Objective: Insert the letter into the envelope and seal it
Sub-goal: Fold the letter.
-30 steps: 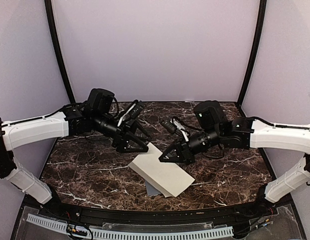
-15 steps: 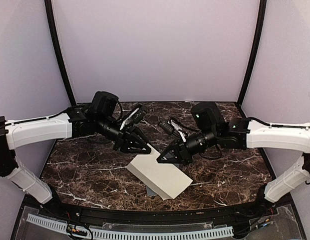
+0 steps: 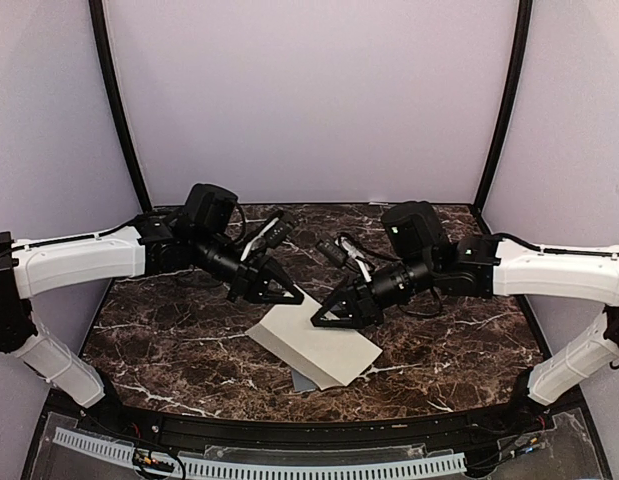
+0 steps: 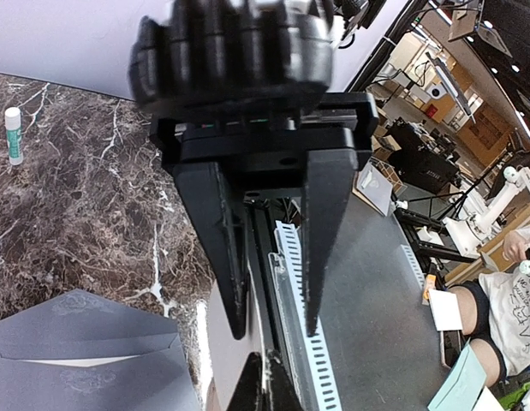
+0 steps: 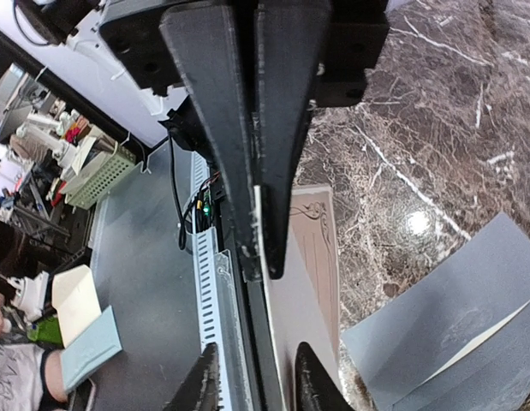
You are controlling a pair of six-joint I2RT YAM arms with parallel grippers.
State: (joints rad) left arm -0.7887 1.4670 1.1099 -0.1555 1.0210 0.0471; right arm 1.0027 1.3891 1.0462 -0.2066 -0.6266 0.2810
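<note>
Marbled bench (image 3: 169,330) carries the envelope (image 3: 304,379) near its front edge; left pincer (image 3: 287,295) clenches the letter (image 3: 314,345); whether right pincer (image 3: 324,318) grips it, we cannot tell.

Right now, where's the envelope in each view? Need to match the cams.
Top external: envelope low centre, only a grey corner showing from under the letter.
Left wrist: envelope bottom-left corner, flap open.
Right wrist: envelope lower right, cut by the frame edge.
Shared landmark: the white slotted strip along the near edge, in all three views.
</note>
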